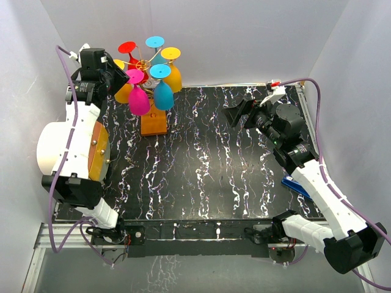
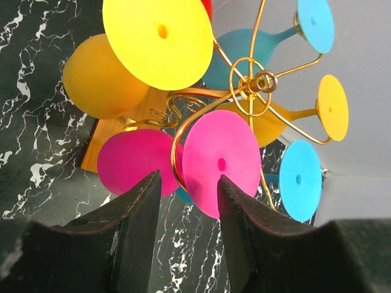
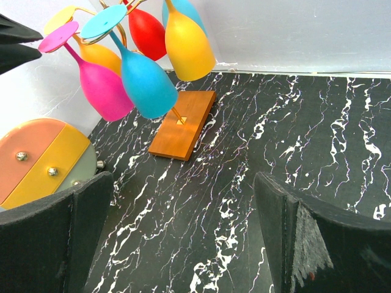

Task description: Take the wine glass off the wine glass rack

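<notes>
The wine glass rack, gold wire on an orange-brown wooden base, stands at the table's far left. Several coloured wine glasses hang upside down from it. The pink wine glass hangs nearest my left gripper. In the left wrist view the pink foot disc and a gold wire arm lie just past the tips of my left gripper. Its jaws stand partly apart and grip nothing. My right gripper hovers wide open over the table's right half, facing the rack's base.
Blue, yellow and red glasses crowd round the pink one. White walls close in behind and beside the rack. A blue object lies at the table's right edge under the right arm.
</notes>
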You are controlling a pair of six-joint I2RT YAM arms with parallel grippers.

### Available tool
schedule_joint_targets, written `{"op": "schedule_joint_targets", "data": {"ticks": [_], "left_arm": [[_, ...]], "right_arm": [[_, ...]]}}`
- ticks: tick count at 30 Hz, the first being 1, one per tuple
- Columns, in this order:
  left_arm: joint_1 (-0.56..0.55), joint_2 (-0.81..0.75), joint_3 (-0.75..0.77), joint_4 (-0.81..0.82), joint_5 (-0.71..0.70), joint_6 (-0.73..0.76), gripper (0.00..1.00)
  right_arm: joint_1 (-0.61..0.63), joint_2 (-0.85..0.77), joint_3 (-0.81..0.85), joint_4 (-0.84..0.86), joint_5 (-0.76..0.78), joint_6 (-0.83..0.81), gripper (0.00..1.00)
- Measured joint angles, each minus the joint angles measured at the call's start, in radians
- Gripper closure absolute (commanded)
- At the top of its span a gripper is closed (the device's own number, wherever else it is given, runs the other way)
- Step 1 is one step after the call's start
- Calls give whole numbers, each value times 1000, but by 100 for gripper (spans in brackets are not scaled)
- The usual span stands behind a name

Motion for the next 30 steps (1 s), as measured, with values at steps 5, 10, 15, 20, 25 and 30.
{"op": "schedule_joint_targets", "data": {"ticks": [5, 10, 15, 20, 25, 30], "left_arm": [[0, 17, 0, 0, -2, 3, 67], [0, 17, 0, 7, -6, 4, 72], [0, 17, 0, 14, -5, 3, 77], [0, 14, 0, 13, -5, 2, 79], [1, 13, 0, 11, -6, 3, 80], [3, 10, 0, 10, -8, 2, 83]], "right_arm": [[0, 0, 0, 0, 0, 0, 2], [0, 0, 0, 0, 0, 0, 2], [0, 0, 0, 0, 0, 0, 2], [0, 0, 0, 0, 0, 0, 2], [0, 0, 0, 0, 0, 1, 2], [0, 0, 0, 0, 0, 1, 2]]}}
